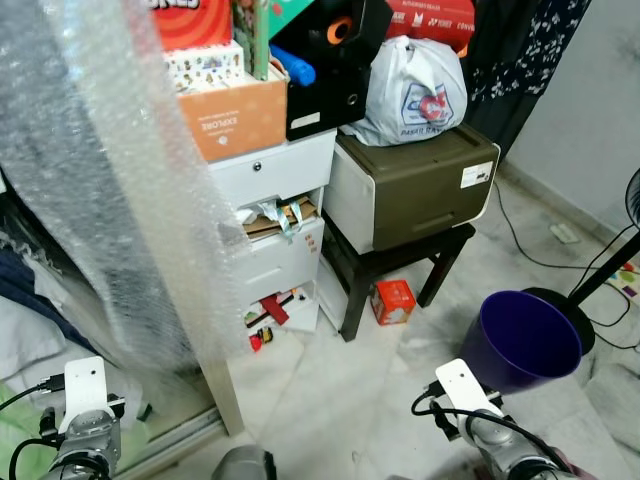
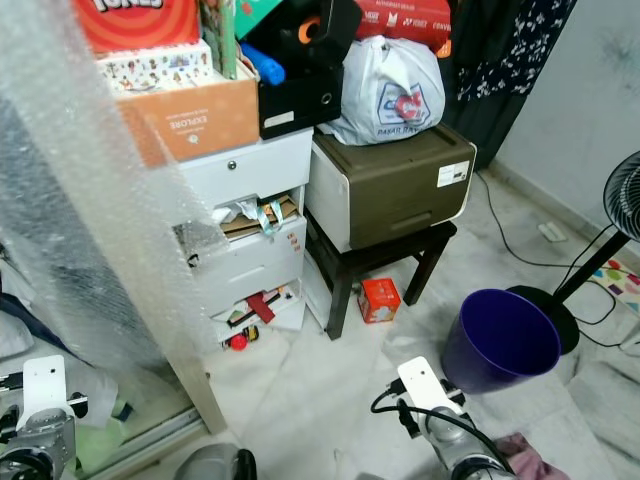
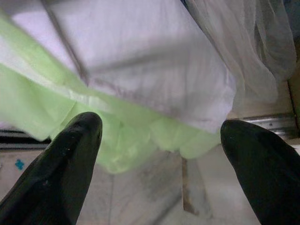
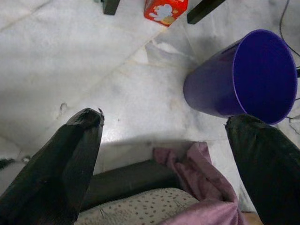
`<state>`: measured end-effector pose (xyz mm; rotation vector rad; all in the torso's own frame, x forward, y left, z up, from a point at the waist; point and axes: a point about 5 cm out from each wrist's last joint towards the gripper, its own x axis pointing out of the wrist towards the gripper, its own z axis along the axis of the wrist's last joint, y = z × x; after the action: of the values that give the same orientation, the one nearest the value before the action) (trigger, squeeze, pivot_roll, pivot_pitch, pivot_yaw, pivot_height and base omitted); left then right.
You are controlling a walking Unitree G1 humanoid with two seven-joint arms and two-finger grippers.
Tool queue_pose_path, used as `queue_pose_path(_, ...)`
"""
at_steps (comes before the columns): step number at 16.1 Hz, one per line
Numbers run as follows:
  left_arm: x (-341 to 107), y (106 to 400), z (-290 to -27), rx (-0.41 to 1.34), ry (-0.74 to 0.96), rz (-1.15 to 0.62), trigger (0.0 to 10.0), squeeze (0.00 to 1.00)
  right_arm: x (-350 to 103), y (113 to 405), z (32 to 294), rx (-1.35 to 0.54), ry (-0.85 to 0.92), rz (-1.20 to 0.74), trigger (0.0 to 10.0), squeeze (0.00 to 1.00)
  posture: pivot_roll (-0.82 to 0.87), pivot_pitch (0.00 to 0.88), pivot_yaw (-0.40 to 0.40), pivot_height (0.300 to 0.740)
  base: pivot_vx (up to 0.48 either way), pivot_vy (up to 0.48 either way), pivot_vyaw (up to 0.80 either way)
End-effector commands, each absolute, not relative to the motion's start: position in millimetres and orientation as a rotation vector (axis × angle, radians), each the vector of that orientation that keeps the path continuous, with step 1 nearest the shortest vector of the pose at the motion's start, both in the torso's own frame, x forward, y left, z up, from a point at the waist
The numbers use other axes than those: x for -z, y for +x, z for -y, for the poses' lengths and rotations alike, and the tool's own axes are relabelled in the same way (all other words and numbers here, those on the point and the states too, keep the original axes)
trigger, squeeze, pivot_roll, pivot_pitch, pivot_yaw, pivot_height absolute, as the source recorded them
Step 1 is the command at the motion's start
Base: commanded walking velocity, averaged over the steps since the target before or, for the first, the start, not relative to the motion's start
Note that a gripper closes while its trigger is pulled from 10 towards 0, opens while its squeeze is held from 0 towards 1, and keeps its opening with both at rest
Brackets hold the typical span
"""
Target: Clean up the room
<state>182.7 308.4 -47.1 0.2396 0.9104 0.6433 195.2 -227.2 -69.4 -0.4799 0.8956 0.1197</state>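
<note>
A purple bin stands upright on the marble floor at the right, also seen as the purple bin in the right wrist view. My right gripper hangs open over the floor just short of it, above a pink cloth and a dotted fabric. A small red box lies under the dark stool. My left gripper is open above a white and light-green cloth at the lower left. Nothing is held by either gripper. My left arm and right arm show at the bottom edge.
A white drawer unit has open, cluttered drawers and boxes stacked on top. A storage box with a white plastic bag sits on the dark stool. Bubble wrap hangs at the left. A fan base and cables lie at the right.
</note>
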Motion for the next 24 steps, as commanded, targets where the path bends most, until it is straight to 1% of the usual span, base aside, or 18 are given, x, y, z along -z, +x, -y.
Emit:
queue_pose_path(1, 44, 187, -310, -0.636, 0.256, -0.897, 10.0, 0.0, 67, 200, 223, -0.125, -0.458, -0.873, 10.0, 0.0, -0.02, 0.0, -0.029, 0.74, 0.0, 0.48, 0.0)
queue_pose_path(7, 44, 187, -310, -0.63, 0.271, -0.895, 10.0, 0.0, 63, 207, 224, -0.103, -0.43, -0.844, 10.0, 0.0, -0.03, 0.0, -0.023, 0.74, 0.0, 0.472, 0.0)
queue_pose_path(8, 42, 189, -311, -0.614, 0.309, -0.876, 10.0, 0.0, 63, 207, 224, -0.103, -0.428, -0.842, 10.0, 0.0, -0.02, 0.0, -0.027, 0.74, 0.0, 0.0, 0.0)
queue_pose_path(16, 43, 185, -313, -0.626, 0.326, -0.883, 10.0, 0.0, 63, 205, 227, -0.096, -0.427, -0.851, 10.0, 0.0, -0.03, 0.0, -0.028, 0.74, 0.0, 0.0, 0.0)
queue_pose_path(17, 43, 184, -312, -0.622, 0.325, -0.882, 10.0, 0.0, 63, 205, 226, -0.129, -0.468, -0.847, 10.0, 0.0, -0.03, 0.0, -0.029, 0.74, 0.0, 0.0, 0.8)
queue_pose_path(18, 44, 184, -312, -0.622, 0.327, -0.883, 10.0, 0.0, 63, 205, 226, -0.13, -0.473, -0.847, 10.0, 0.0, -0.03, 0.0, -0.03, 0.74, 0.0, 0.0, 0.8)
queue_pose_path(22, 47, 179, -311, -0.62, 0.333, -0.898, 10.0, 0.0, 64, 206, 225, -0.131, -0.468, -0.855, 10.0, 0.0, -0.03, 0.0, -0.027, 0.74, 0.0, 0.0, 0.8)
queue_pose_path(24, 50, 177, -308, -0.614, 0.307, -0.913, 10.0, 0.0, 64, 206, 223, -0.133, -0.463, -0.861, 10.0, 0.0, -0.03, 0.0, -0.027, 0.74, 0.0, 0.0, 0.8)
